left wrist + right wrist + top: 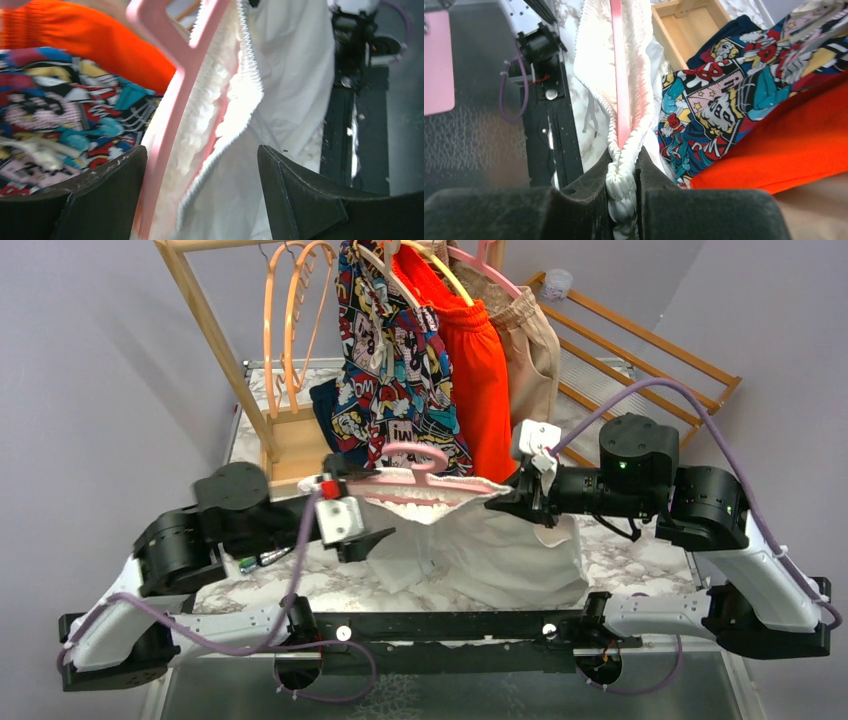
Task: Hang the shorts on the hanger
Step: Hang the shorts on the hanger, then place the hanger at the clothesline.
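The light-pink hanger (415, 480) hangs level in the air between my two grippers. The white shorts (500, 545) are threaded on it, their gathered waistband bunched along the bar and the legs drooping to the table. My left gripper (355, 495) stands open around the hanger's left end. In the left wrist view the hanger (170, 110) and the shorts (285, 100) pass between the gripper's (200, 200) spread fingers. My right gripper (512, 500) is shut on the waistband at the right end. The right wrist view shows that gripper (624, 200) pinching the white waistband (591, 60) beside the pink bar (619, 75).
Behind the hanger a wooden rack (215, 330) carries orange hangers (290, 320), comic-print shorts (395, 370), orange-red shorts (480, 370) and a beige garment (530, 350). A wooden box (295, 445) sits at its foot. A black rail (450, 625) runs along the near table edge.
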Controlling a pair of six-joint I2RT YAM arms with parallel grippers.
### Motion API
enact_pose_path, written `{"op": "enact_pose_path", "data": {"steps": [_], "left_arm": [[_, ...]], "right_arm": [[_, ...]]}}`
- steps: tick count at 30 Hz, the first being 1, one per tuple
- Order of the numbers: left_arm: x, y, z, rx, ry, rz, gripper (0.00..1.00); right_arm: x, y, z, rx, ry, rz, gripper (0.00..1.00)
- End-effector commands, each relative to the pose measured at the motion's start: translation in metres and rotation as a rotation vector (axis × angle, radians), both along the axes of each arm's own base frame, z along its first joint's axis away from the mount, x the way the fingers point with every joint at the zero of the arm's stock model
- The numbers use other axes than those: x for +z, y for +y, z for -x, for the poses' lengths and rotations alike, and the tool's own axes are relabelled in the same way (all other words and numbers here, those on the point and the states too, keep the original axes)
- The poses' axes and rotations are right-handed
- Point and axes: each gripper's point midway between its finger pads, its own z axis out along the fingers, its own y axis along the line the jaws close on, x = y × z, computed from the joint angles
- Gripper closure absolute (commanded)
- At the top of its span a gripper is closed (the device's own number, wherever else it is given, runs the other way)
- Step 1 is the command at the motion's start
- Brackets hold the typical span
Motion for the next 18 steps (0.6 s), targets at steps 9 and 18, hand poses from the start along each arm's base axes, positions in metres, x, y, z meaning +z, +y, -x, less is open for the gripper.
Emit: {"op": "enact_pose_path", "data": {"steps": [9, 18], "left_arm": [[0.086, 0.092, 0.016, 0.175, -0.071, 0.460, 0.10], [0.083, 0.118, 0.010, 0.274, -0.067, 0.561, 0.10]], "right_arm": [[0.033, 0.011, -0.066, -0.435, 0.104, -0.067, 0.99], [0.047, 0.043, -0.097, -0.581, 0.183, -0.260, 0.99]]}}
